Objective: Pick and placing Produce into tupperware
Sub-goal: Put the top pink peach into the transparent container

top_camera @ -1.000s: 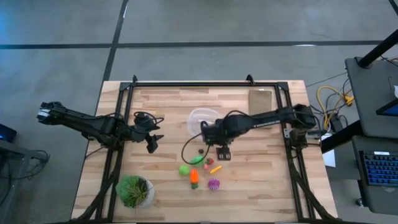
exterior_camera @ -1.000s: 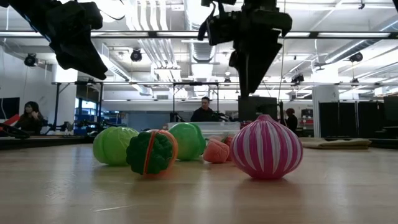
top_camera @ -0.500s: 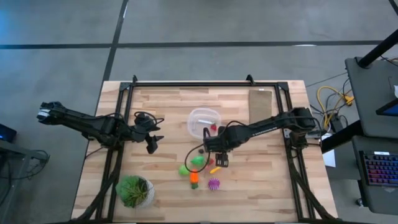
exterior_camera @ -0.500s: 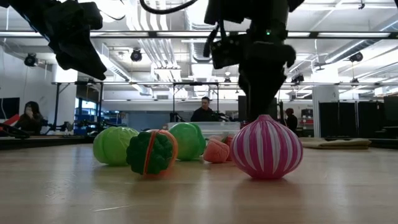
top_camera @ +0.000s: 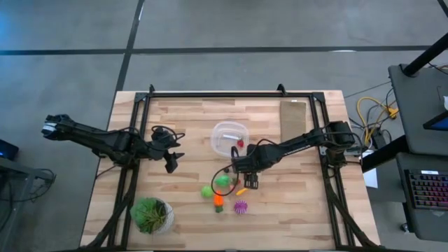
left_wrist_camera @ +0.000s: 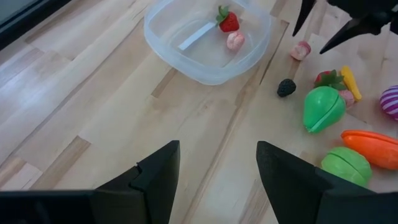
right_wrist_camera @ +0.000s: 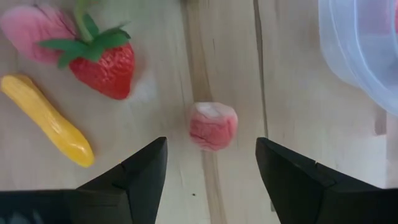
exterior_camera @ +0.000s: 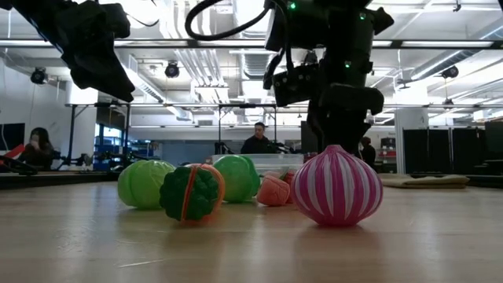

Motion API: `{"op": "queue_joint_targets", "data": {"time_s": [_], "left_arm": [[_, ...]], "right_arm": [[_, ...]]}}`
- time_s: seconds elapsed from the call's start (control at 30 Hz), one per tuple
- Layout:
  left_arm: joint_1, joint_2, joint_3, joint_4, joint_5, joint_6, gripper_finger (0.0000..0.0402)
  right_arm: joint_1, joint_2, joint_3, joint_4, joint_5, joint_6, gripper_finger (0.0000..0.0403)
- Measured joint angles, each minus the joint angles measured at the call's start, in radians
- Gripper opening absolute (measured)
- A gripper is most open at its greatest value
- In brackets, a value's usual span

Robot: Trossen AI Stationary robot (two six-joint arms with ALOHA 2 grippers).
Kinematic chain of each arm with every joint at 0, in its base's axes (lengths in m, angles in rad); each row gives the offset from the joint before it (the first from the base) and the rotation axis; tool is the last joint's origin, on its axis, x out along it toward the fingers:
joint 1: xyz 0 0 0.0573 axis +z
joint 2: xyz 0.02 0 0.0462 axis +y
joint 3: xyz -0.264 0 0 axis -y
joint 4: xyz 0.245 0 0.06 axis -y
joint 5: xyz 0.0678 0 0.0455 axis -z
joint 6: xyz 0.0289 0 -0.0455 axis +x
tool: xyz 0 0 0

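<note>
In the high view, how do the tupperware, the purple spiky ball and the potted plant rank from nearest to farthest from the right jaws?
1. The purple spiky ball, just below the right jaws, toward the table's near edge.
2. The tupperware, up and left of them; close to the ball's distance.
3. The potted plant, at the near left corner, clearly farthest.

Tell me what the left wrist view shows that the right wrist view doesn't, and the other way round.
Only the left wrist view shows the inside of the tupperware, holding a strawberry and a pink piece, plus the dark berry, green produce, and the open left gripper. Only the right wrist view looks down between the open right jaws, close above the table. Both share the small pink piece on the table, the yellow piece, another strawberry and the tupperware's rim.
</note>
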Motion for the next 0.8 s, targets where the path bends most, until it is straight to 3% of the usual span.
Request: {"op": "queue_joint_targets", "data": {"time_s": [0.8], "left_arm": [[0.000,0.035,0.001,0.022,0.000,-0.001,0.0199]], "right_arm": [[-0.012,0.000,-0.043,0.123,0.001,0.015,0.0209]]}}
